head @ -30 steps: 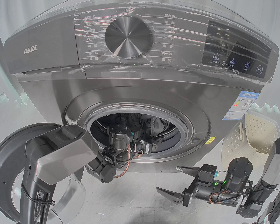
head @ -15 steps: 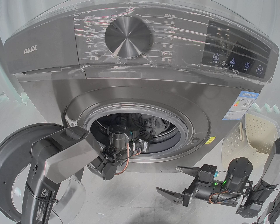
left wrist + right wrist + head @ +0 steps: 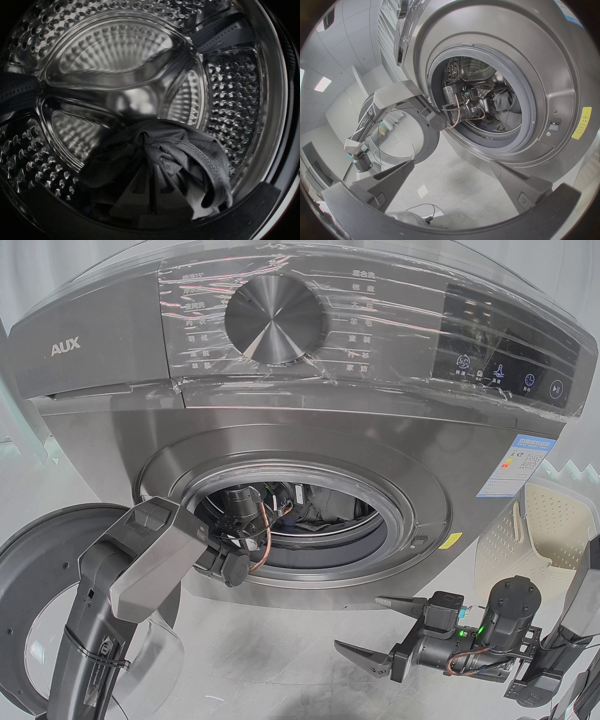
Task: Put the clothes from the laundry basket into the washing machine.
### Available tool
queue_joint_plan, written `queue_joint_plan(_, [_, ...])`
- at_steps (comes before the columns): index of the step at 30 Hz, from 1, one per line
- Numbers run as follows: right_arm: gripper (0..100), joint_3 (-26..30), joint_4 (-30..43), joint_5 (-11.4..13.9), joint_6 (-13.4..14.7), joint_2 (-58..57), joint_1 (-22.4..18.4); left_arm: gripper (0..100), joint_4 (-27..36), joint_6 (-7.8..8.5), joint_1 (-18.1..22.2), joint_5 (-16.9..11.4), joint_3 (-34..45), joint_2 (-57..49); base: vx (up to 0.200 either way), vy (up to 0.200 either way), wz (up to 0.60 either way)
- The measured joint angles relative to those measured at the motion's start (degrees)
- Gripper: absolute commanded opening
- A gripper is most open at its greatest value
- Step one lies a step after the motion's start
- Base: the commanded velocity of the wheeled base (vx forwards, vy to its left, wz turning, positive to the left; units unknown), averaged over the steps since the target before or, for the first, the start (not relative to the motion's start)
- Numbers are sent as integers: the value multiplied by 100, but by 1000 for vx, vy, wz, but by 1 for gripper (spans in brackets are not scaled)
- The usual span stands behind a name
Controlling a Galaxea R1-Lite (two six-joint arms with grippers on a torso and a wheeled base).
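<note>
Sitting inside washing machine (image 3: 350, 446), L jaws clamp dark clothes (image 3: 175, 150) — R jaws wide open, empty.

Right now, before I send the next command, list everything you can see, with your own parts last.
washing machine: one, grey, front-loading, straight ahead
door: one, grey with a clear window, swung open on the robot's left
drum: one, shiny steel, behind the open port
garment: one, dark grey, bunched low in the drum
laundry basket: one, cream, perforated, right of the machine
dial: one, silver, centre of the top panel
blue label: one, on the machine's front, upper right
yellow sticker: one, right of the port
left gripper: one, dark, inside the port beside the garment
right gripper: one, black, open, low in front of the machine
</note>
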Motion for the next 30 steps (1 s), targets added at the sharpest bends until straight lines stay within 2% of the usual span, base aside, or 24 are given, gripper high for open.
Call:
queue_joint_plan(4, [100, -5, 0, 4, 0, 2, -2, 0, -9, -13, 102, 49, -300, 229, 0, 0, 0])
queue_joint_plan(5, [100, -5, -1, 6, 0, 2, -5, 100, -11, -13, 116, 52, -322, 267, 0, 0, 0])
queue_joint_plan(13, [100, -13, 0, 2, 0, 2, -6, 100, -30, -76, 61, 44, -201, 311, 0, 0, 0])
queue_joint_plan(19, [100, -17, 0, 0, 0, 2, -5, 100, -69, -140, -44, 13, 404, 28, 0, 0, 0])
queue_joint_plan(30, [100, -24, -1, -5, 0, -2, -15, 100, -94, -149, -312, -44, 1825, -869, 0, 0, 0])
